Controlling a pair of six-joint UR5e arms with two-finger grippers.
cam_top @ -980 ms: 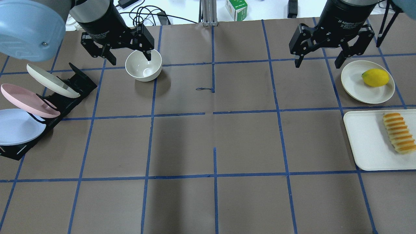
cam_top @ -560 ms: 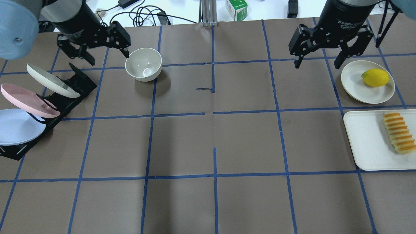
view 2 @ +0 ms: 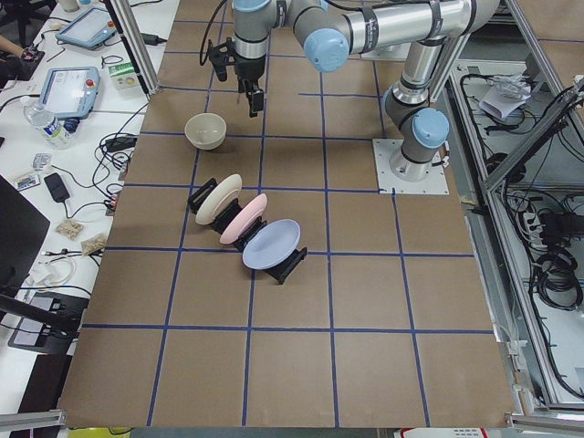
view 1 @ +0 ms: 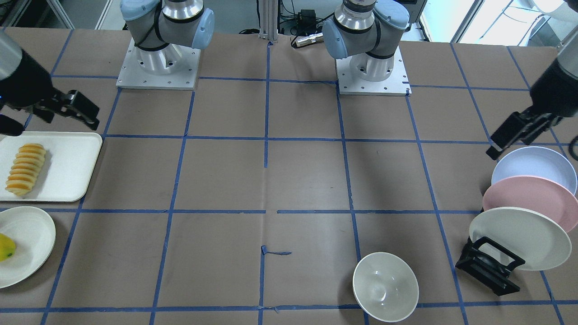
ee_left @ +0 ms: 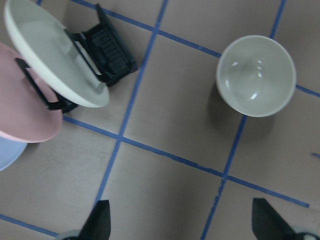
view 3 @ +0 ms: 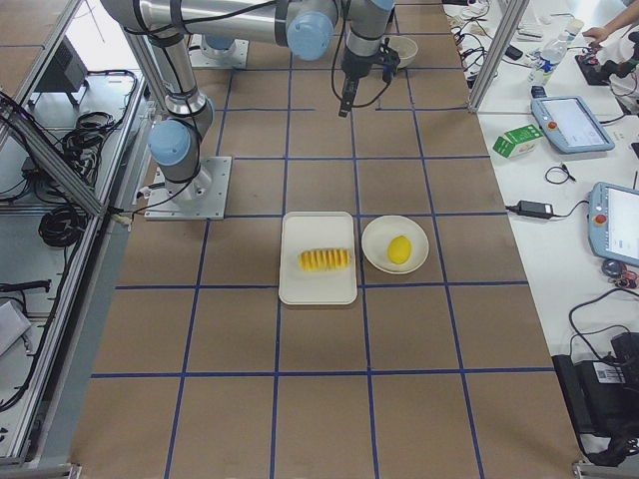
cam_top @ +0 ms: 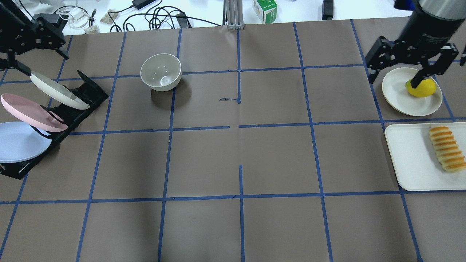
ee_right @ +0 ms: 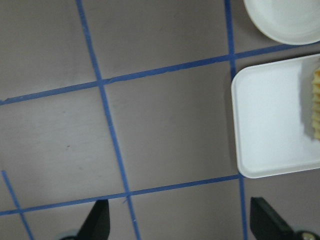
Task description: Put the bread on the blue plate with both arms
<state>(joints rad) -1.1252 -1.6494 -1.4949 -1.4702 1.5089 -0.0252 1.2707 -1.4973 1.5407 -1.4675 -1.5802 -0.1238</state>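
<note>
The bread (cam_top: 447, 148) lies on a white tray (cam_top: 411, 160) at the right edge; it also shows in the front view (view 1: 26, 168) and at the edge of the right wrist view (ee_right: 316, 100). The blue plate (cam_top: 20, 142) leans in a black rack (cam_top: 85, 91) at the far left, nearest the robot (view 1: 533, 164). My left gripper (cam_top: 45, 65) is open and empty, high over bare table right of the rack. My right gripper (cam_top: 393, 83) is open and empty, high over bare table left of the tray.
A pink plate (cam_top: 31, 112) and a cream plate (cam_top: 58, 90) lean in the same rack. A white bowl (cam_top: 161, 71) stands right of the rack. A lemon (cam_top: 422, 89) sits on a cream plate (cam_top: 397, 91) beside the tray.
My left gripper has moved left, from over the bowl to over bare table right of the rack. My right gripper has moved right, toward the tray. Both stayed open.
</note>
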